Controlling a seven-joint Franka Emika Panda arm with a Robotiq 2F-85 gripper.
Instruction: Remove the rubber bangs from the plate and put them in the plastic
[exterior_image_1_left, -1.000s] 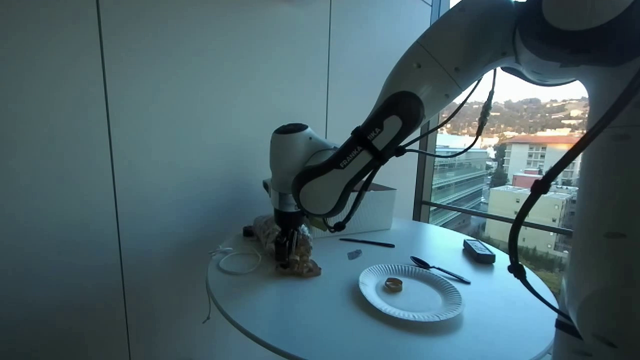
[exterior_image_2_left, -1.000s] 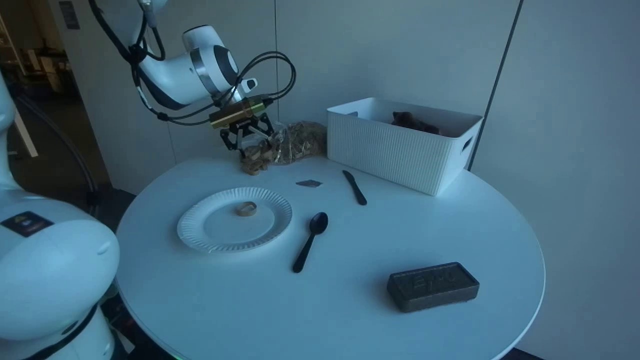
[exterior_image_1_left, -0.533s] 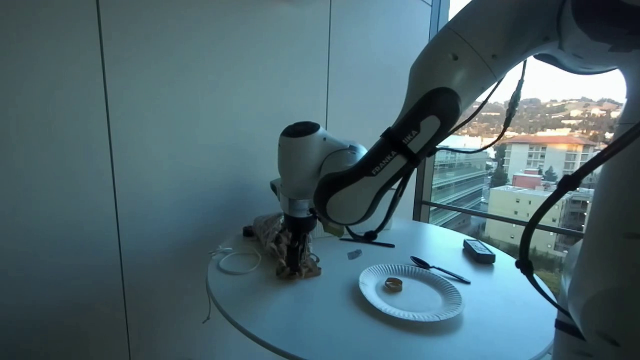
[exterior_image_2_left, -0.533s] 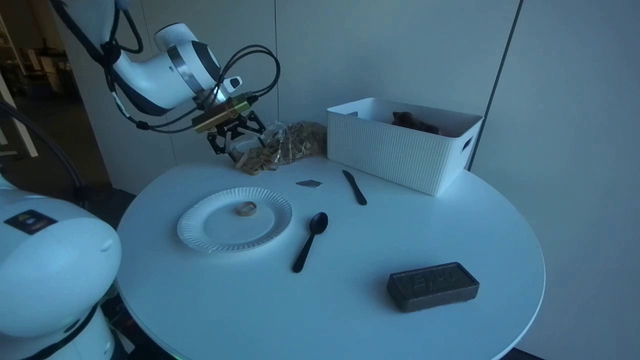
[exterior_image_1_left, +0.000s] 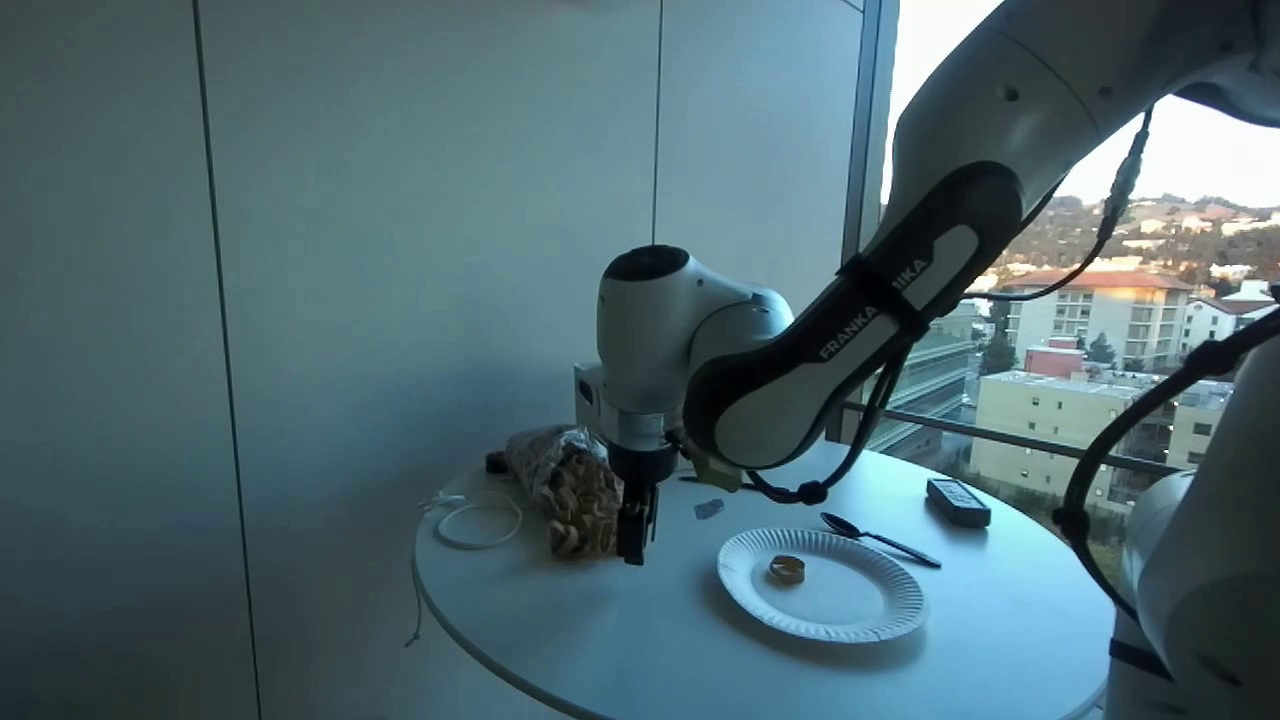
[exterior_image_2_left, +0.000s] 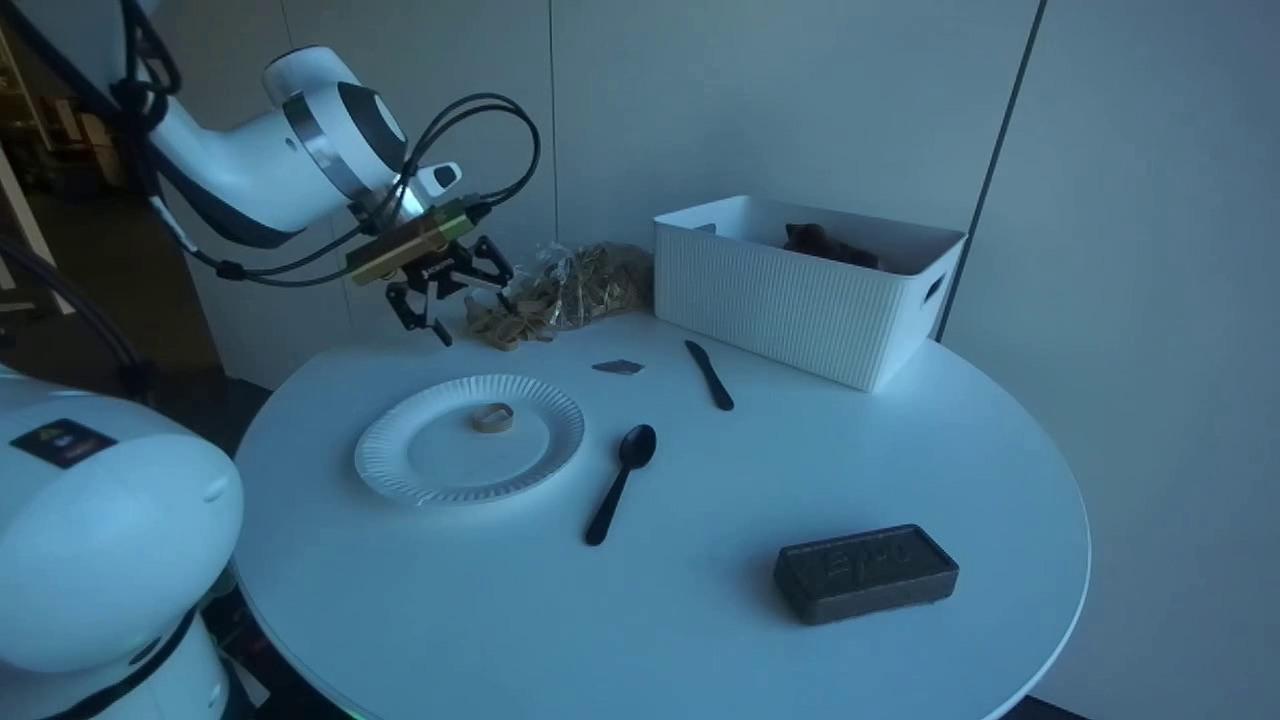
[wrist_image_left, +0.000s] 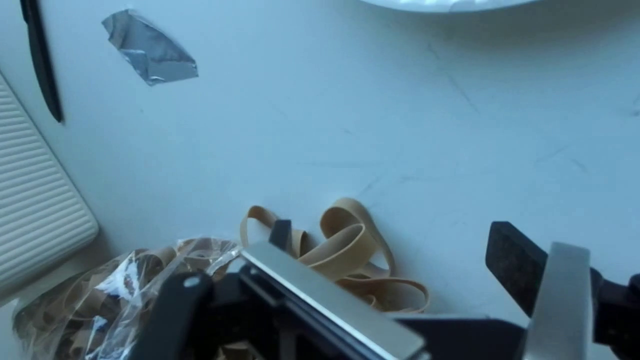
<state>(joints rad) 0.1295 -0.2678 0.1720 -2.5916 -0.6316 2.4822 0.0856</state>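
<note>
A tan rubber band (exterior_image_1_left: 787, 576) (exterior_image_2_left: 492, 424) lies on the white paper plate (exterior_image_1_left: 735, 585) (exterior_image_2_left: 385, 460) in both exterior views. The plate's edge also shows at the top of the wrist view (wrist_image_left: 450, 5). A clear plastic bag (exterior_image_1_left: 540, 455) (exterior_image_2_left: 590, 290) (wrist_image_left: 115, 295) lies on its side, full of tan rubber bands, with several loops (wrist_image_left: 345, 250) at its mouth on the table. My gripper (exterior_image_1_left: 636, 548) (exterior_image_2_left: 474, 320) (wrist_image_left: 398, 247) is open and empty, above the table just beside the bag's mouth, between bag and plate. One finger partly hides the loops in the wrist view.
A white ribbed box (exterior_image_2_left: 780, 290) (wrist_image_left: 40, 200) stands behind, holding something dark. A black knife (exterior_image_2_left: 710, 375), a grey tape scrap (exterior_image_2_left: 618, 367) (wrist_image_left: 155, 50) and a black spoon (exterior_image_2_left: 620, 485) lie near the plate. A dark block (exterior_image_2_left: 865, 575) (exterior_image_1_left: 958, 505) sits near the table's edge.
My gripper has moved off the bag's mouth toward the plate side and the robot's base. More of the bands at the bag's mouth shows. The band on the plate has not moved.
</note>
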